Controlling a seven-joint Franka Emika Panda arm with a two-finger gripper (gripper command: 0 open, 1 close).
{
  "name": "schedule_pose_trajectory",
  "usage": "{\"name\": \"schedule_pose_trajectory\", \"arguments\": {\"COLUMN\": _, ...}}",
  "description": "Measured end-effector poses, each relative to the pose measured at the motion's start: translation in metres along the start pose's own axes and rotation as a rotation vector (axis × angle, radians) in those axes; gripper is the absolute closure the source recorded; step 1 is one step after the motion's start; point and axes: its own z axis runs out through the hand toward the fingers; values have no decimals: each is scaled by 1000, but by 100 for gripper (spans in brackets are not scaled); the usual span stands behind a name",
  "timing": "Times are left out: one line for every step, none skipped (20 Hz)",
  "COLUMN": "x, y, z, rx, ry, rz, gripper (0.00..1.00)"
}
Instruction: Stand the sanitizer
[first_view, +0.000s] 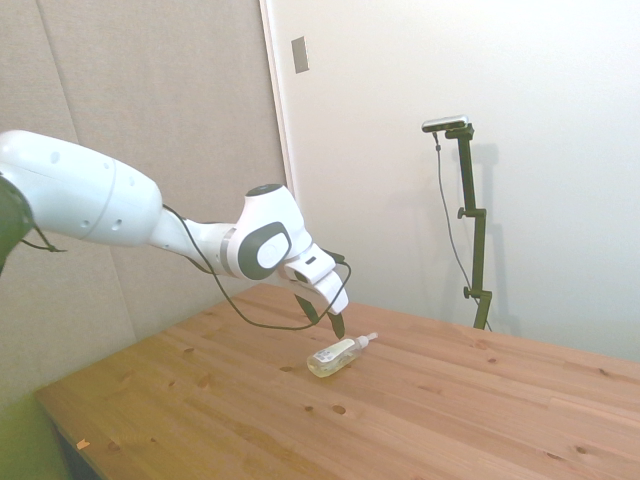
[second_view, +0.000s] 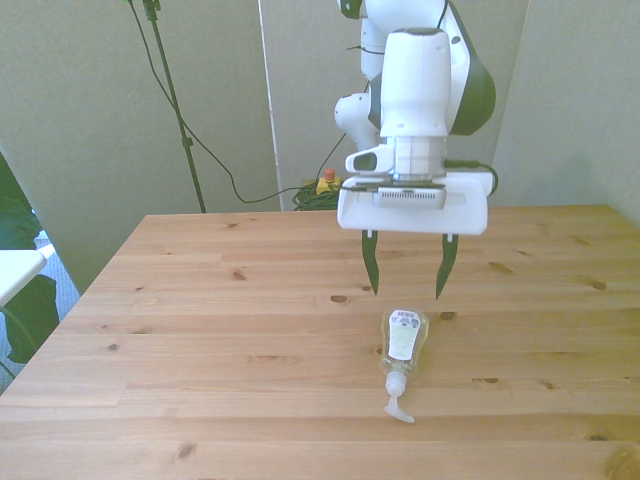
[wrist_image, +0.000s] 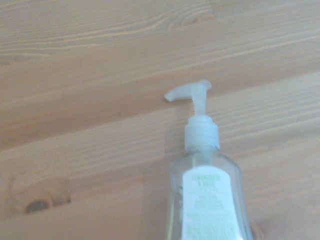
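Arm: white Franka arm (first_view: 90, 200) reaching in over the table, wrist tipped downward toward the bottle.
Gripper: two-finger gripper (second_view: 408, 268) with dark fingertips (second_view: 372, 268), hanging above the wood; jaws spread wide and holding nothing.
Table: pale knotty wooden table (second_view: 200, 330), its planks running across the front view.
Bottle: small slim clear plastic sanitizer bottle (second_view: 403, 340) of pale yellowish liquid, lying flat on its side, white label facing up.
Nozzle: white pump nozzle (wrist_image: 192, 95), at the bottle's end farthest from the robot.
Key relation: bottle lies just beyond and below the fingertips, not between them; its base end is the nearer one. Its long axis runs roughly along the arm's reach, across the line between the two fingers.
Judgement: a descent slightly forward would likely bracket the body across its narrow width.
Status: bottle not yet grasped or upright.
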Motion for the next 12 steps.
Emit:
{"name": "schedule_pose_trajectory", "arguments": {"x": 4, "y": -8, "z": 9, "rx": 2, "ry": 6, "rz": 12, "gripper": 0}}
{"name": "schedule_pose_trajectory", "arguments": {"x": 9, "y": -15, "z": 16, "rx": 5, "ry": 14, "rz": 25, "gripper": 0}}
{"name": "schedule_pose_trajectory", "arguments": {"x": 15, "y": -22, "z": 22, "rx": 10, "ry": 23, "rz": 38, "gripper": 0}}
{"name": "schedule_pose_trajectory", "arguments": {"x": 20, "y": -30, "z": 27, "rx": 15, "ry": 33, "rz": 52, "gripper": 0}}
{"name": "schedule_pose_trajectory", "arguments": {"x": 24, "y": -37, "z": 31, "rx": 20, "ry": 42, "rz": 61, "gripper": 0}}
{"name": "schedule_pose_trajectory", "arguments": {"x": 26, "y": -44, "z": 36, "rx": 21, "ry": 48, "rz": 67, "gripper": 0}}
{"name": "schedule_pose_trajectory", "arguments": {"x": 29, "y": -50, "z": 41, "rx": 17, "ry": 50, "rz": 73, "gripper": 0}}
{"name": "schedule_pose_trajectory", "arguments": {"x": 31, "y": -54, "z": 47, "rx": 8, "ry": 50, "rz": 79, "gripper": 0}}
{"name": "schedule_pose_trajectory", "arguments": {"x": 33, "y": -57, "z": 53, "rx": -2, "ry": 48, "rz": 82, "gripper": 0}}
{"name": "schedule_pose_trajectory", "arguments": {"x": 36, "y": -59, "z": 60, "rx": -13, "ry": 45, "rz": 85, "gripper": 0}}
{"name": "schedule_pose_trajectory", "arguments": {"x": 38, "y": -59, "z": 66, "rx": -23, "ry": 42, "rz": 88, "gripper": 0}}
{"name": "schedule_pose_trajectory", "arguments": {"x": 40, "y": -60, "z": 72, "rx": -33, "ry": 40, "rz": 91, "gripper": 0}}
